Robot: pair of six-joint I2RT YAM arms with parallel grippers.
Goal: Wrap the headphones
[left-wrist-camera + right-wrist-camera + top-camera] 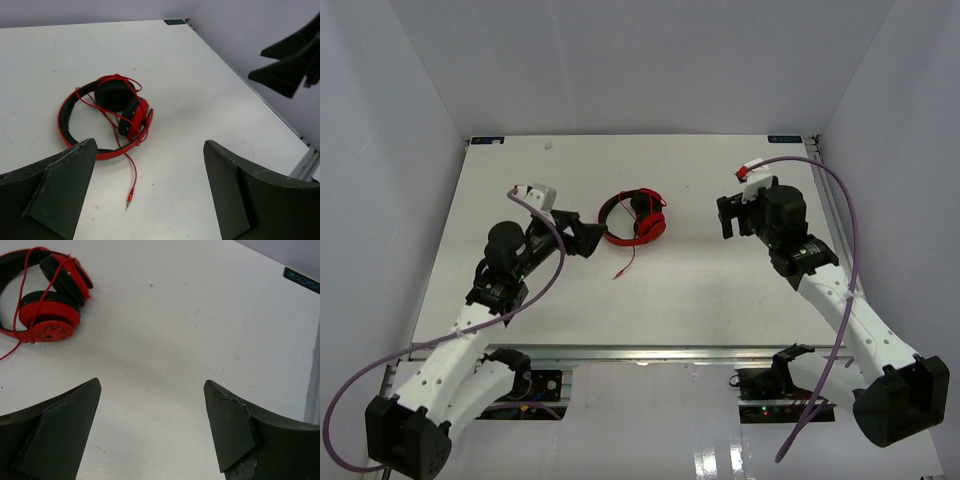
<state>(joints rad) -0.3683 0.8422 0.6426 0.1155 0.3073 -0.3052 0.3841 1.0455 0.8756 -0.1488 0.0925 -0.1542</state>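
Headphones [635,220]: lying flat on the white surface [700,290], roughly between my two arms, with one red cup face-up and the other tilted against it inside the band. Nothing is holding them.
Cord [134,172]: draped in several loose strands over the ear pads and band. A short tail runs off toward my bases and ends in the plug [129,196], which lies free on the surface.
Left end effector [150,150]: fingers spread wide, pinching nothing. It sits high, just beside the band on the left and aimed across the headphones, which I judge puts the loose tail within easy reach.
Right end effector [150,385]: fingers also spread wide, empty. It is well apart from the headphones on the right and tilted down at bare surface, with the cups at the edge of its view, so it leaves room around them.
Stage: I judge the wrapping mostly done, since the coils sit on the cups and only the tail is out.
Risk: the loops are slack and untucked, so a nudge on the band could shed them.
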